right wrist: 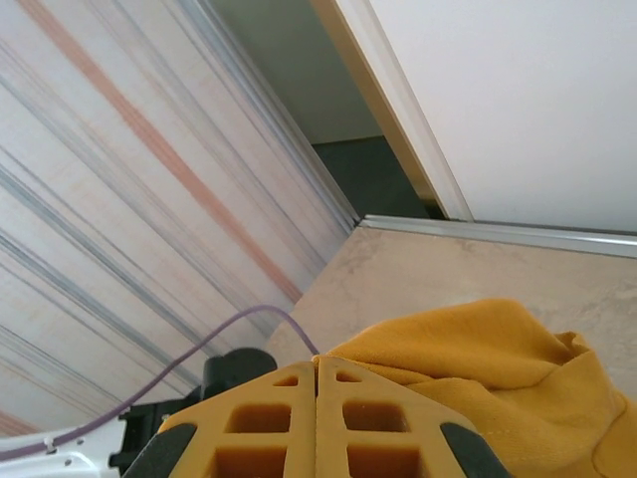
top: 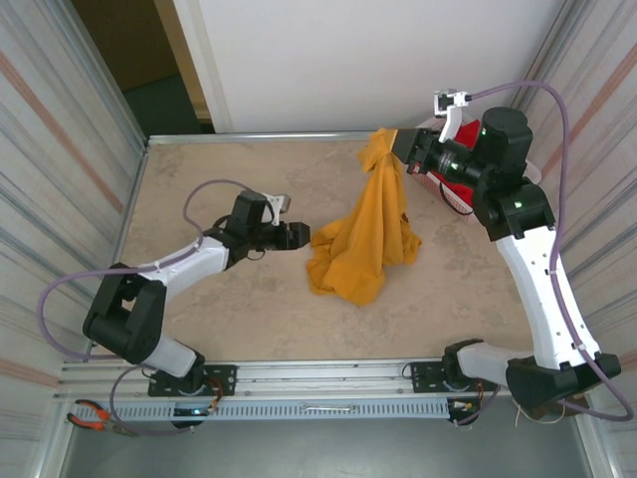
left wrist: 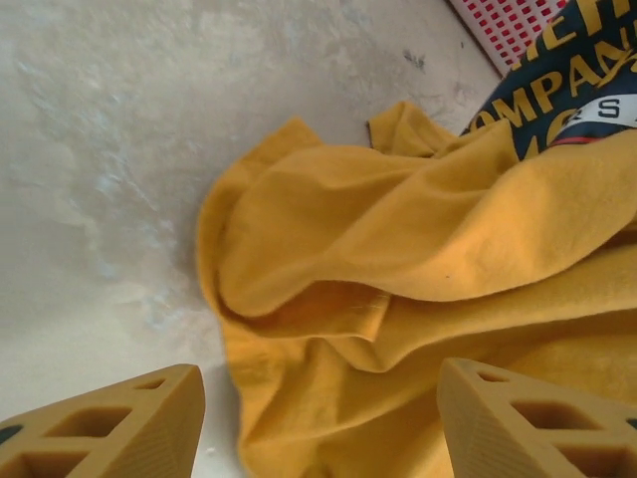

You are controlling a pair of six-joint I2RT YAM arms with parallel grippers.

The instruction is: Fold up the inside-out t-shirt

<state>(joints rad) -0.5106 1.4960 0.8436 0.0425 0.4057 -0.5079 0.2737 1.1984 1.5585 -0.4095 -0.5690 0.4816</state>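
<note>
The inside-out t-shirt (top: 368, 234) is mustard yellow and hangs in a cone, its lower part bunched on the table. My right gripper (top: 398, 147) is shut on its top end, raised at the back right. In the right wrist view the closed fingertips (right wrist: 318, 366) pinch yellow cloth (right wrist: 478, 349). My left gripper (top: 302, 235) is open just left of the bunched hem. In the left wrist view the two fingers (left wrist: 119, 423) stand wide apart over folds of the shirt (left wrist: 398, 229), with nothing clamped. The dark blue printed text (left wrist: 567, 90) shows at the upper right.
A red mesh basket (left wrist: 508, 25) stands at the back right, behind the shirt and partly under the right arm (top: 528, 249). Striped walls (top: 60, 149) close in both sides. Bare beige tabletop (top: 219, 169) lies to the left and front.
</note>
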